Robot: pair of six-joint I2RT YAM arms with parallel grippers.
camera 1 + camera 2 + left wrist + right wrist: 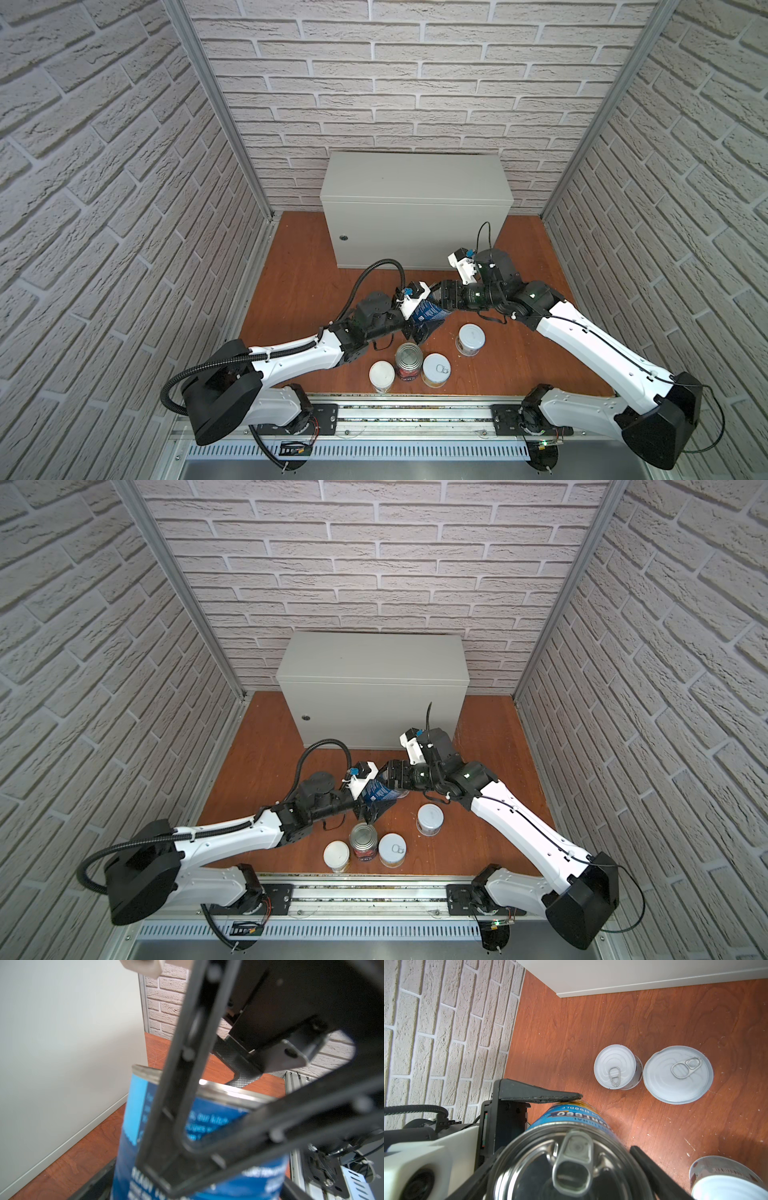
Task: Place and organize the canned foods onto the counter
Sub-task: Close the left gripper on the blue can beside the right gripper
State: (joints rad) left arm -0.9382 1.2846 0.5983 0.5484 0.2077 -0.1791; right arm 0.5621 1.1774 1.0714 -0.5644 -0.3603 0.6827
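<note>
- Two robot arms meet over the wooden floor [299,286] at the blue-label can [429,312]. It hangs tilted in the air, just in front of the grey counter [415,178].
- The right fingers [654,1172] clasp the blue-label can at its metal pull-tab end, one on each side of the rim.
- One of the left fingers [542,1094] lies against the can's label. Whether that pair is clenched on it cannot be told.
- In both top views the tomato can [408,360] stands upright on the floor near the front rail. The left white-lidded can [381,375] and the right white-lidded can [436,369] sit just beside it.
- The lone white-lidded can [471,338] stands apart, nearer the right arm.
- The right wrist view shows the small white-lidded can [615,1067] and the broad white-lidded can [678,1074] upright on the floor, just beside each other.
</note>
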